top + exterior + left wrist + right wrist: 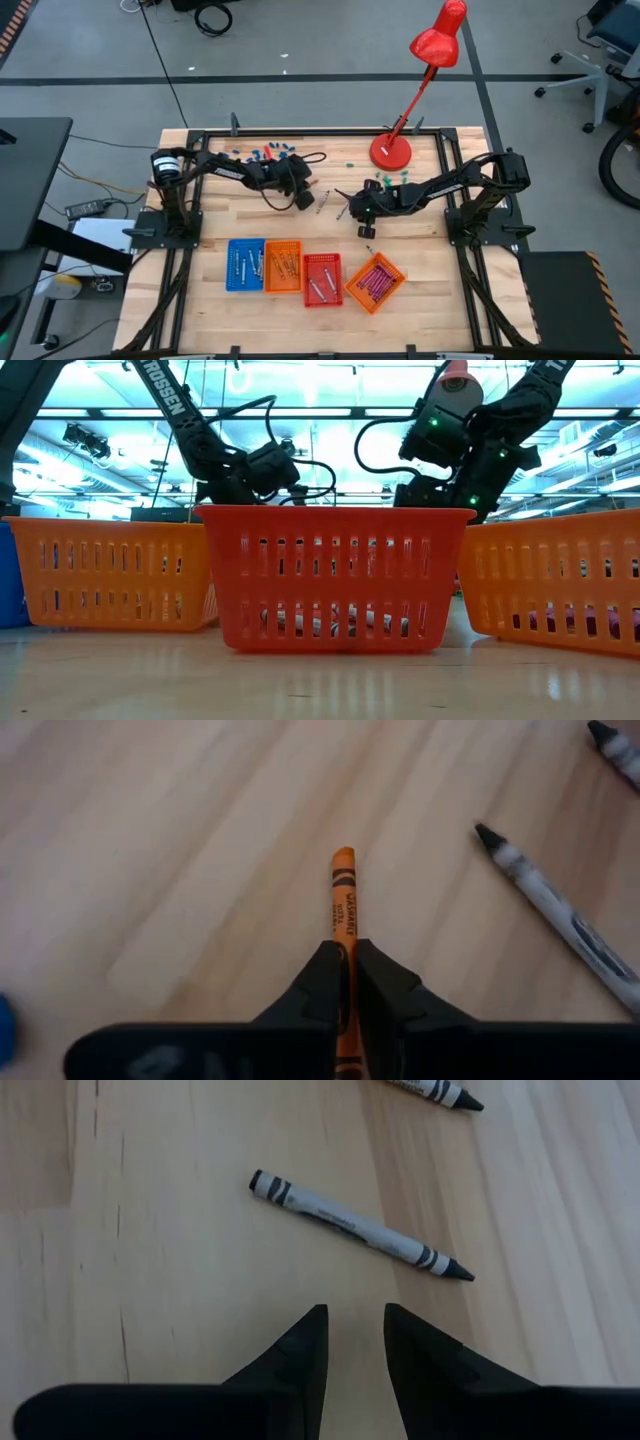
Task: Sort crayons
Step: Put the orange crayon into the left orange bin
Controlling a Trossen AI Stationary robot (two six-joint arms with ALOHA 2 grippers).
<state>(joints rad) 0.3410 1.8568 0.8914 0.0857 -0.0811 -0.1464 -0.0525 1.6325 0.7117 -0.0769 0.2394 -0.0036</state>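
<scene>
The left gripper (343, 982) is pinching an orange crayon (343, 895) lengthwise, likely for lifting. The right gripper (355, 1342) is hovering parted above a grey crayon (355, 1225).

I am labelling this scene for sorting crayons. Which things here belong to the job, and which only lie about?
Job:
- orange crayon, gripped by left gripper
- grey crayon, ahead of open right gripper
- grey crayon near the orange one
- four trays: blue, two orange, red

Lying about:
- red lamp
- blue bits
- green bits
</scene>
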